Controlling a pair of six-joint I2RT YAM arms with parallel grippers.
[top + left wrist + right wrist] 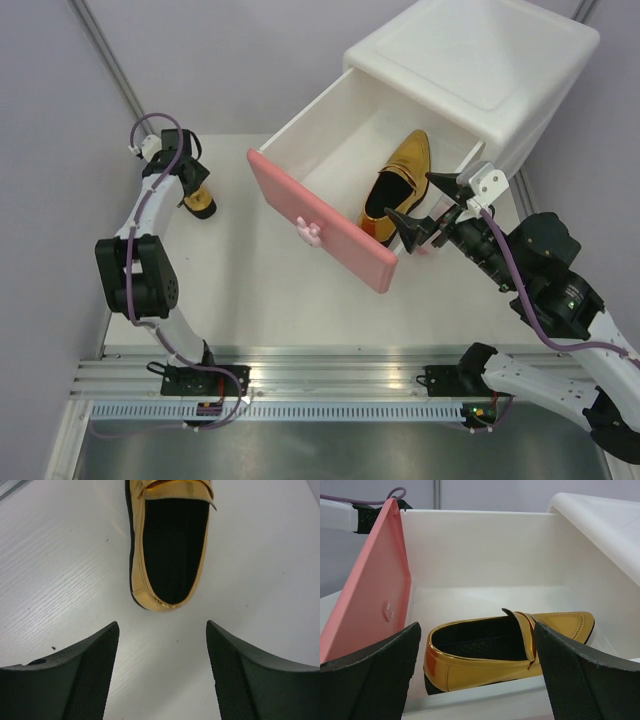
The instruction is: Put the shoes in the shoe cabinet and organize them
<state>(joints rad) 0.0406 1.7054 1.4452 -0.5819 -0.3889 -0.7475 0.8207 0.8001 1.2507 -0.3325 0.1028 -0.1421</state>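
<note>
The white shoe cabinet (480, 60) stands at the back right with one drawer (310, 140) pulled out, its pink front (320, 222) toward the table. One gold shoe (398, 185) lies inside the drawer; it also shows in the right wrist view (510, 647). My right gripper (428, 215) is open and empty at the drawer's right wall, beside that shoe. A second gold shoe (199, 200) stands on the table at the far left; the left wrist view (170, 545) shows its heel end. My left gripper (162, 655) is open, just behind it. No green shoes are in view.
The drawer's pink front carries a bunny knob (308, 230). A purple wall rises behind the table. A metal rail (320, 375) runs along the near edge by the arm bases.
</note>
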